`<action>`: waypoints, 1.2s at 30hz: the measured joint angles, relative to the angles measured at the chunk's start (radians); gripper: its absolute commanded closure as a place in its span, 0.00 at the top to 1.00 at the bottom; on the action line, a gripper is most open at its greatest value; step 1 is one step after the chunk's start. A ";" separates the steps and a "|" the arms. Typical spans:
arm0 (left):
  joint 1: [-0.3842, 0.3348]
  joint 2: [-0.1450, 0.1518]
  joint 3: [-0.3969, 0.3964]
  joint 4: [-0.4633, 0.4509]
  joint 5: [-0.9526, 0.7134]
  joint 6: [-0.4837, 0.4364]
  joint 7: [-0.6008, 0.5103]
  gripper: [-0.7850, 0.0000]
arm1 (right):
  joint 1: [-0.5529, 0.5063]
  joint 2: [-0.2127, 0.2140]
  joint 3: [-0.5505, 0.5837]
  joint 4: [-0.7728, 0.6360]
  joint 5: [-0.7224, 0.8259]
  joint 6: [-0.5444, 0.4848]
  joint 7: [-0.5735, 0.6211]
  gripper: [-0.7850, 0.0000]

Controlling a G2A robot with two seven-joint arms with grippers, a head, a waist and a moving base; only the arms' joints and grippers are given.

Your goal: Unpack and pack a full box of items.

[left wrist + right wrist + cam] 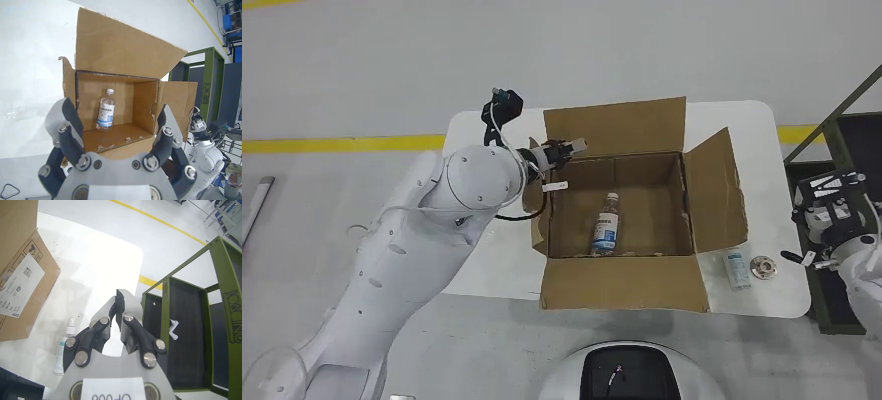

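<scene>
Left end effector (115,107) is hovering released beside box (143,102); advise straddling the lying bottle (106,111) mid-body. Right end effector (117,307) is resting clenched, empty.

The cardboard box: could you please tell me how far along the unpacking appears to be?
Partly done, it seems: a spray bottle and a small round part lie on the table beside the open cardboard box. In hand: nothing; the left gripper hangs open at the box's rim, and the right gripper is shut, empty, by the table's edge. Left: one labelled bottle lies inside.
</scene>
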 measured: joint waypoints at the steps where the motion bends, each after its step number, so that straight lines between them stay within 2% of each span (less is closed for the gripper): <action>1: 0.000 0.000 0.000 0.000 0.000 0.000 0.000 1.00 | 0.000 0.000 0.000 0.000 0.000 0.000 0.000 0.00; 6: 0.024 0.008 -0.023 0.001 0.035 -0.036 0.040 1.00 | 0.000 0.000 0.000 0.000 0.000 0.000 0.000 0.00; 15: 0.044 0.048 -0.081 -0.024 0.213 -0.054 0.006 1.00 | -0.009 0.003 -0.007 0.006 -0.004 -0.004 -0.006 0.00; 18: 0.054 0.068 -0.074 -0.038 0.375 -0.037 -0.023 1.00 | -0.003 0.009 -0.013 0.004 -0.015 -0.027 0.059 0.00; 22: 0.079 0.088 -0.062 -0.054 0.560 -0.003 -0.097 1.00 | 0.016 0.019 -0.029 -0.011 0.001 -0.084 0.219 0.00; 28: 0.100 0.094 -0.058 -0.062 0.626 0.006 -0.129 1.00 | 0.043 0.034 -0.047 -0.046 0.083 -0.184 0.456 0.00; 36: 0.100 0.094 -0.058 -0.062 0.625 0.006 -0.128 1.00 | 0.045 0.036 -0.046 -0.053 0.075 -0.192 0.474 0.00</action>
